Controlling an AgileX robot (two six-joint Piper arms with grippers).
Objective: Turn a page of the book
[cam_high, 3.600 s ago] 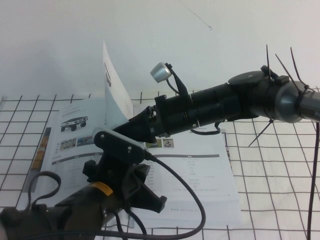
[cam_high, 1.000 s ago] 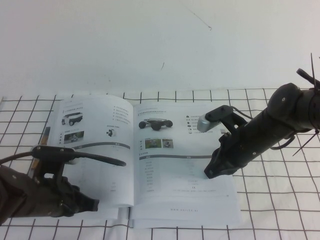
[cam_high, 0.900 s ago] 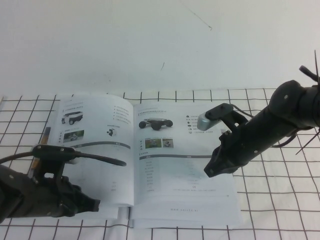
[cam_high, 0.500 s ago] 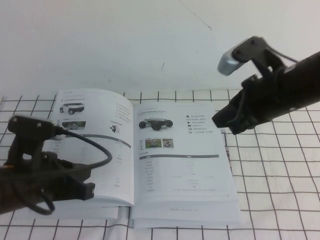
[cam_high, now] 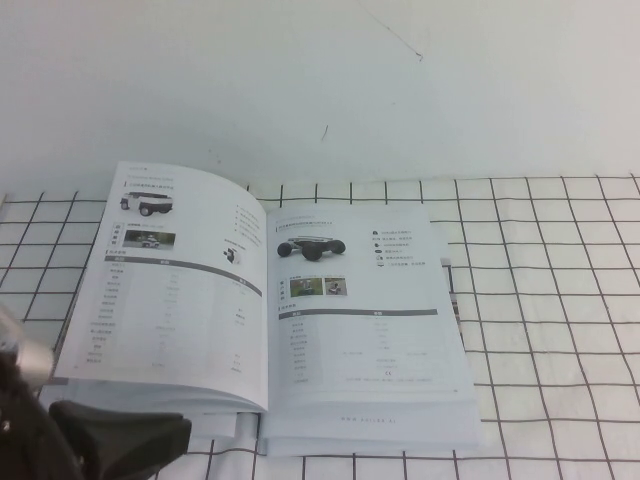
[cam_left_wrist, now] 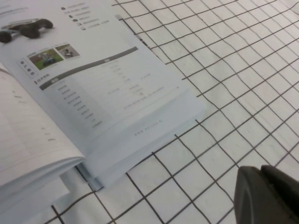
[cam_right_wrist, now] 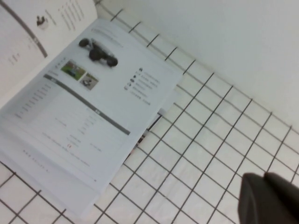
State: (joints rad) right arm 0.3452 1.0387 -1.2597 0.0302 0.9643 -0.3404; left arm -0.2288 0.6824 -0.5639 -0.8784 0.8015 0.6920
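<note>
The book (cam_high: 300, 320) lies open on a gridded table (cam_high: 540, 300), left of centre. The page (cam_high: 175, 290) rests bowed on the left half, small vehicle photos facing up. The left gripper (cam_left_wrist: 268, 196) sits at the near left corner; the right gripper (cam_right_wrist: 268, 198) hangs above the table, right of the book. Both grippers are closed and empty.

Bright, even, diffuse light, faint shadows, soft blur overall, near claws out of focus

1 book (cam_high: 330, 330) lies open showing 2 pages, with 2 grippers: left (cam_left_wrist: 268, 196), right (cam_right_wrist: 268, 200).
</note>
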